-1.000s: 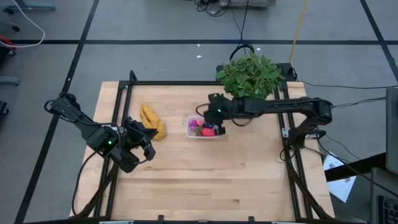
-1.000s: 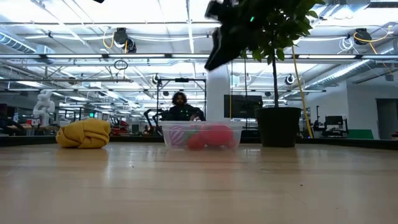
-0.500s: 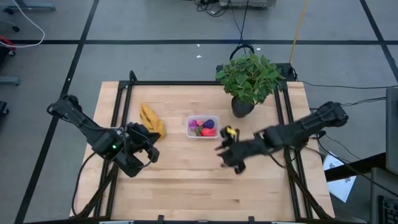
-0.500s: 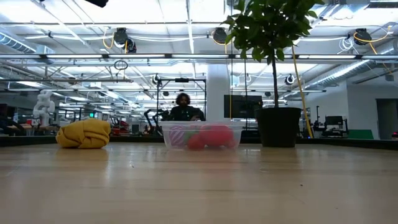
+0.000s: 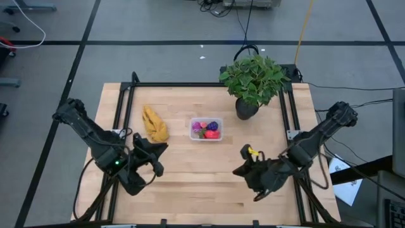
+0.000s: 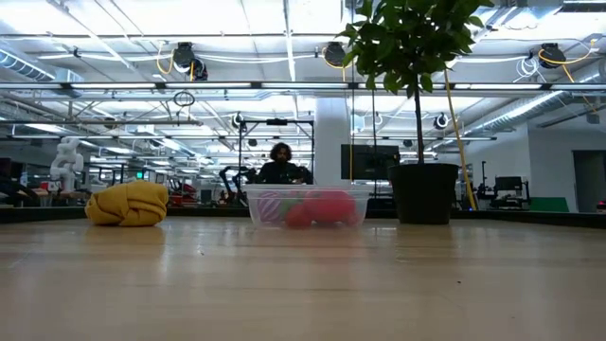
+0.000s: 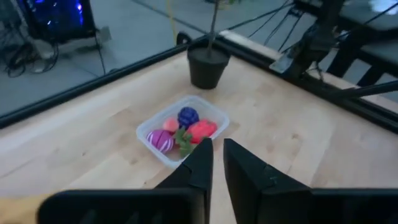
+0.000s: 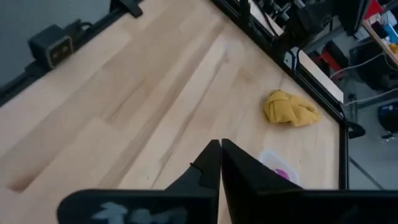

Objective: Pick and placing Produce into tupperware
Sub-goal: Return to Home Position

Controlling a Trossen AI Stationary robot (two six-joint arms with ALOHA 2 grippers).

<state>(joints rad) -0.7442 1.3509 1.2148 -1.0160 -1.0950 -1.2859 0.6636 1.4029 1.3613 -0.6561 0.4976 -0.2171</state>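
Note:
The tupperware (image 5: 192,130) is a clear shallow box standing on its base at the table's middle, also seen in the low view (image 6: 258,206) and the left wrist view (image 7: 165,114). The produce (image 5: 207,130) lies inside it: a purple piece (image 7: 188,116), a red piece (image 7: 203,130) and a pink striped piece (image 7: 160,140). My left gripper (image 5: 158,152) hovers shut near the table's left side, pointing at the box (image 7: 217,146). My right gripper (image 5: 239,171) hovers shut near the right near corner (image 8: 219,144), holding nothing.
A crumpled yellow cloth lies left of the box (image 6: 128,203). A potted green plant (image 5: 253,79) stands at the far right, its black pot (image 6: 424,194) beside the box. Black frame rails run along the table's edges. A person (image 6: 277,163) sits in the room beyond.
My right gripper has drawn away from above the tupperware, moving toward the table's near right corner and out of the low view. My left gripper has shifted a little toward the near edge. The box and produce have stayed in place.

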